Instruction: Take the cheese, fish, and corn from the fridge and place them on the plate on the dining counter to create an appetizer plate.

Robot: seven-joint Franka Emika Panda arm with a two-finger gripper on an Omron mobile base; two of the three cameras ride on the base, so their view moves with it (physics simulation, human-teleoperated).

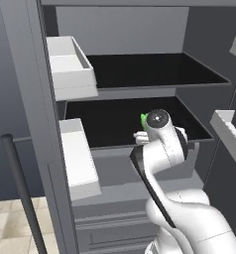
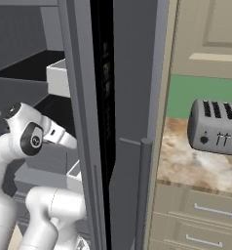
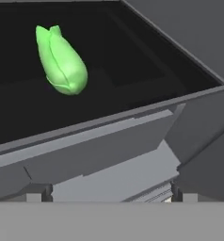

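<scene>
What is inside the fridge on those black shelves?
On the lower black shelf of the fridge lies the corn, in its green husk. The upper shelf looks bare. The robot's arm covers part of the lower shelf, so anything behind it stays hidden.

The tall grey fridge (image 1: pixel 140 30) stands open across the frame, two black shelves (image 1: pixel 154 69) at centre. A sliver of bright green husked corn (image 1: pixel 144 120) peeks beside the white arm (image 1: pixel 169 168) at mid-frame. White door bins (image 1: pixel 70 67) hang at upper left.

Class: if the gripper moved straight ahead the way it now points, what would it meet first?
Probably the front edge of the fridge shelf, which crosses the middle of the hand view. The corn lies farther back, up and to the left, off that line. Depth is uncertain.
</scene>
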